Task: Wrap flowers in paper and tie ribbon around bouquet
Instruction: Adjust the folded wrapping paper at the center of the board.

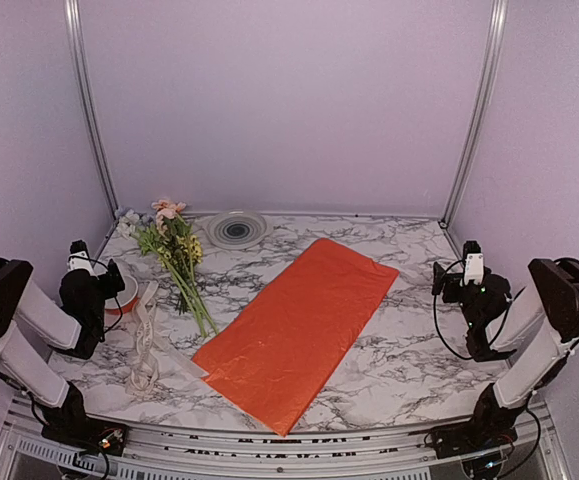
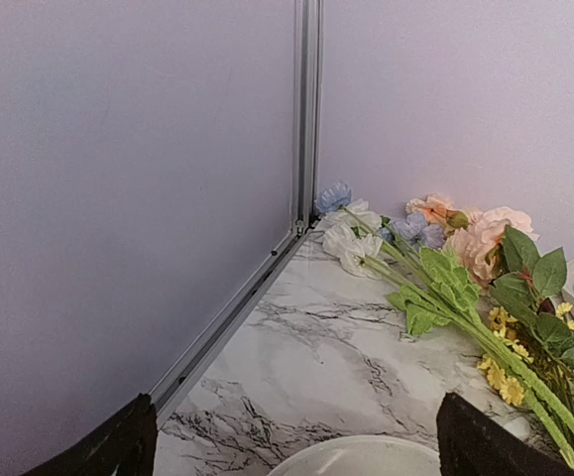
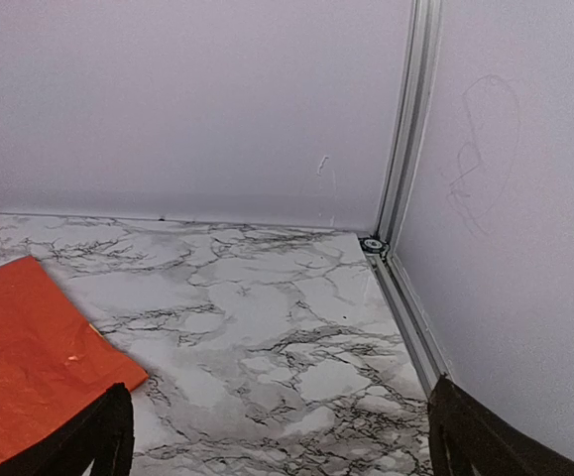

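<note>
Nothing is gripped yet: left fingers [image 2: 118, 446] and right fingers [image 3: 103, 436] are both wide and empty, parked at the outer edges of the surface [image 1: 409, 350]. The paper [image 1: 299, 330] lies flat and diagonal mid-surface. The flowers [image 1: 174, 255] lie loose to its left, blossoms toward the back-left corner and stem ends near the paper's left edge. The ribbon [image 1: 147, 340] is looped on the near-left, right beside the left arm and the spool [image 1: 126, 292]. Risks as I see them:

1. The sheet is thin and flush on the surface, so an edge pick probably skids, crumples or tears it, or drags the whole sheet off position.
2. The bunch is unbound, so a pinch on the stems could catch only some and fan out or drop the rest.
3. The left arm sweeping out could snag the ribbon loops or knock the spool.
4. A ribbon tail runs toward the paper's near corner, so it may get rolled into the wrap.
</note>
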Controlling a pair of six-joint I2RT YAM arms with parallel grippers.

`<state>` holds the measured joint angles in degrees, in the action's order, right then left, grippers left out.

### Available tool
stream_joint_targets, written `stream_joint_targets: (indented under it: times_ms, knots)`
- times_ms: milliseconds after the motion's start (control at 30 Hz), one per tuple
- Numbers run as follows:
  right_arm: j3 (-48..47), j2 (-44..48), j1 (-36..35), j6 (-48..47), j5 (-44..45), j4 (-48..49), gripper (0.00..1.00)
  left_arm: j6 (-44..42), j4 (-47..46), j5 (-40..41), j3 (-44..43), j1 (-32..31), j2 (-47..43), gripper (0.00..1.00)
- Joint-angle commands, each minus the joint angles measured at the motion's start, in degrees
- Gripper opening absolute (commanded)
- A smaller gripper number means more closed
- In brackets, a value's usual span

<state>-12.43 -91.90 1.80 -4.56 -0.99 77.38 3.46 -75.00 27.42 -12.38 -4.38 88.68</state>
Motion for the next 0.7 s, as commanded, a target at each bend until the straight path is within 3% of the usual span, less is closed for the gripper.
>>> stream_joint_targets:
  times_ms: [0,167,267,333,400,433,467,533,667]
  knots:
    - [-1.0,0.2,-0.6,-0.2,-0.2,-0.1,1.0,0.0,0.5,-0.5,-0.4,0.2,-0.9,0.99]
    - [-1.0,0.2,-0.6,-0.2,-0.1,-0.1,1.0,-3.2,4.9,-3.1,-1.1,-1.1,-5.2,0.99]
    - [-1.4,0.2,-0.6,-0.1,-0.2,-0.8,1.0,-5.0,15.2,-0.1,-4.5,-3.7,-14.2,0.99]
    - [-1.6,3.4,-0.6,0.4,1.6,-2.7,1.0,-1.9,14.8,-5.8,-4.4,-4.4,-20.1,0.99]
    - [-5.3,10.3,-0.8,0.6,1.9,-14.5,1.0,3.9,16.8,-11.9,-6.8,-5.6,-23.9,0.99]
    - [-9.7,13.3,-0.9,3.5,1.9,-25.0,0.99,5.8,21.8,-13.3,-9.3,-7.2,-24.4,0.94]
    - [-15.0,15.2,-0.7,6.5,0.6,-35.5,0.92,6.3,27.5,-14.0,-12.8,-9.4,-24.1,0.89]
    - [-26.1,15.6,-1.3,10.2,-5.2,-53.8,0.66,5.6,40.6,-14.6,-20.4,-15.8,-21.6,0.76]
    - [-37.3,11.1,-6.2,15.8,-8.6,-73.7,0.57,6.1,59.7,-18.1,-30.9,-23.1,-14.0,0.67]
